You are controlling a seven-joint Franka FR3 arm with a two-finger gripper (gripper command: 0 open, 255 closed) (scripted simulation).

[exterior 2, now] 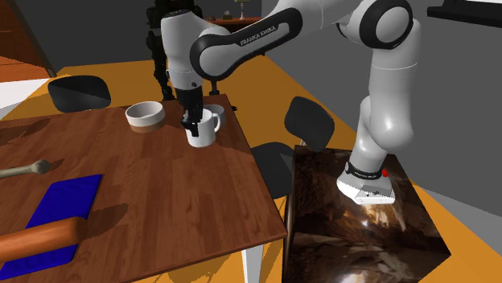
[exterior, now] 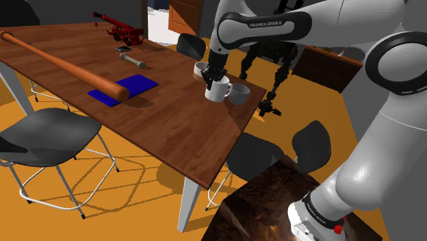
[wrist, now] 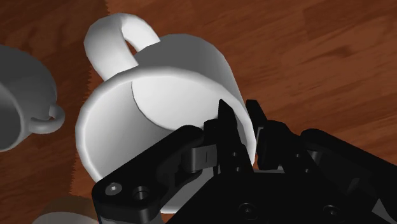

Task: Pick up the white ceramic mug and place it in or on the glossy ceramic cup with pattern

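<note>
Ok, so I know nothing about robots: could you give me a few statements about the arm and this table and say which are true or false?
1. The gripper clasps the white mug by its wall, one finger inside. True.
2. The baseball bat lies on the floor. False: it lies on the table, thick end over the blue mat.
3. A grey cup stands beside the mug. True.
4. The fingers pinch the mug's handle. False: the handle is on the opposite side.
</note>
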